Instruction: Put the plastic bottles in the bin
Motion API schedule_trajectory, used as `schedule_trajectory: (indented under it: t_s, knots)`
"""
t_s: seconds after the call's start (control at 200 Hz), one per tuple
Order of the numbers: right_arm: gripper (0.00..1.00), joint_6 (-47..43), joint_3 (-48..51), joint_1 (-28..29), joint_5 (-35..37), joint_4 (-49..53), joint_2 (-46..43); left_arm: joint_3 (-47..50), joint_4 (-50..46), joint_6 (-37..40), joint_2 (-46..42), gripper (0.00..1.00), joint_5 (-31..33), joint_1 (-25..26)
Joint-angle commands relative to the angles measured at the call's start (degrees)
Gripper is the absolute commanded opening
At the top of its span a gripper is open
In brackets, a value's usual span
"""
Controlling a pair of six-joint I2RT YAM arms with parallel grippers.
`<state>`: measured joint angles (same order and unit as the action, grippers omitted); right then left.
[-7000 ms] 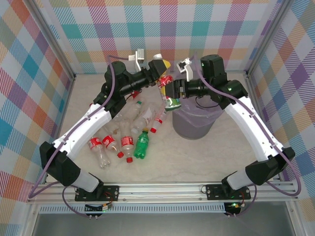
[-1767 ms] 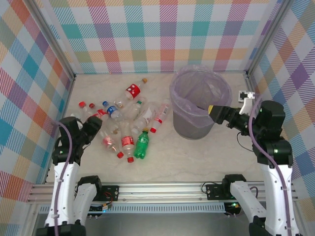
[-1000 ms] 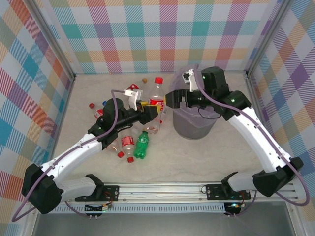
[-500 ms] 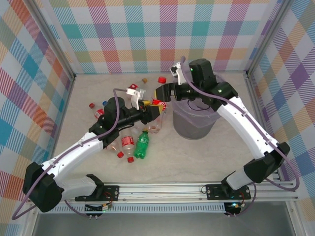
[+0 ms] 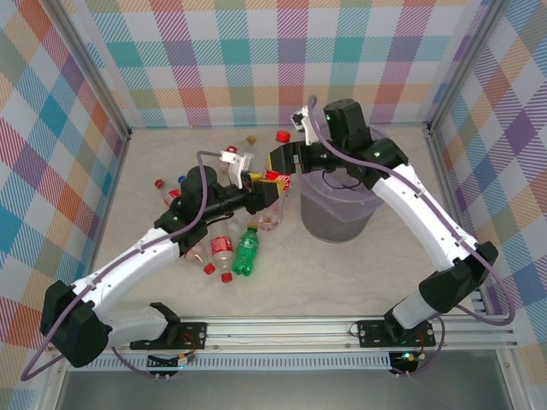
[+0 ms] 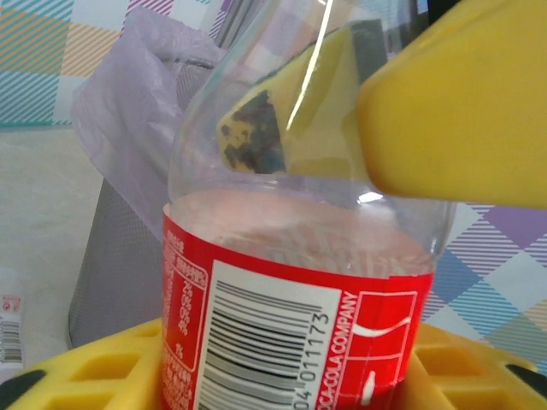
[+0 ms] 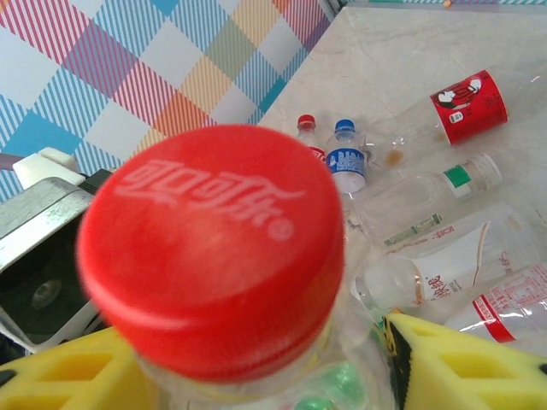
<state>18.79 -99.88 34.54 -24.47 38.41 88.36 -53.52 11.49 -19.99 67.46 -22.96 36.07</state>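
Nearest the arm bases in the overhead view, one green bottle (image 5: 246,250) lies on the bench (image 5: 342,273) just beside one red-labelled bottle (image 5: 221,249). Further in, the left tool (image 5: 267,196) and the right tool (image 5: 280,159) meet on a single raised bottle (image 5: 273,178). It stands upright above the bench, just left of the bin (image 5: 338,224) and outside it. The left wrist view adds detail that the overhead view does not resolve. The two yellow fingers (image 6: 85,376) of the left tool flank the red barcode label low on the raised bottle. One yellow finger (image 6: 461,111) of the right tool lies against the clear shoulder, and its partner shows through the plastic on the opposite side. Whether the left tool presses the label or merely stands beside it cannot be told. The right tool is closing around the raised bottle just below the red cap (image 7: 214,248). The right wrist view looks down on that cap and, past it, on at least six bottles lying on the bench. Among them are a blue-capped bottle (image 7: 346,158), a white-labelled bottle (image 7: 449,260) and a cartoon-label bottle (image 7: 466,101). Counts: two tools, one raised bottle, one green bottle, one bin. Behind the raised bottle, the left wrist view shows the lavender bag (image 6: 128,111) draped over the bin's grey wall. Farthest in the overhead view stands the checked wall (image 5: 291,60).
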Motion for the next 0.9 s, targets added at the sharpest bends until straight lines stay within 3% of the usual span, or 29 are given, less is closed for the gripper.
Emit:
schedule_trajectory:
  t_s: [0.0,0.125,0.225,0.295,0.46,0.555,0.77,0.895]
  knots:
    - [0.6,-0.51,-0.88,0.26,0.26,-1.14,-1.32,-1.94,-0.2,0.18,-2.03,0.66,1.3,0.66]
    - [0.58,-0.47,-1.2,0.26,2.36,-2.24,-1.8,-2.16,-2.99,0.75,-3.9,0.9,4.42,0.66]
    - [0.57,-2.13,-4.81,0.13,5.88,-1.42,-1.39,-3.44,-9.69,1.15,-7.1,1.0,7.63,0.66]
    - [0.56,-3.59,-8.45,-0.7,8.93,-0.42,-1.07,-5.43,-18.8,1.39,-10.26,1.0,11.45,0.66]
    - [0.55,-5.73,-14.21,-5.99,12.87,1.33,-2.12,-7.66,-45.87,-5.44,-15.79,0.97,30.57,0.12]
    - [0.55,-5.43,-15.58,-10.94,11.43,1.91,-3.48,-4.82,-53.43,-8.15,-17.38,0.97,33.08,-2.48]
    - [0.52,-6.48,-20.56,-22.35,8.02,6.18,-4.64,8.81,-51.57,-24.61,-24.92,0.91,35.12,-7.29]
    - [0.52,-5.98,-20.48,-28.05,4.66,7.1,-5.82,12.62,-50.7,-28.02,-28.2,0.89,37.78,-7.84]
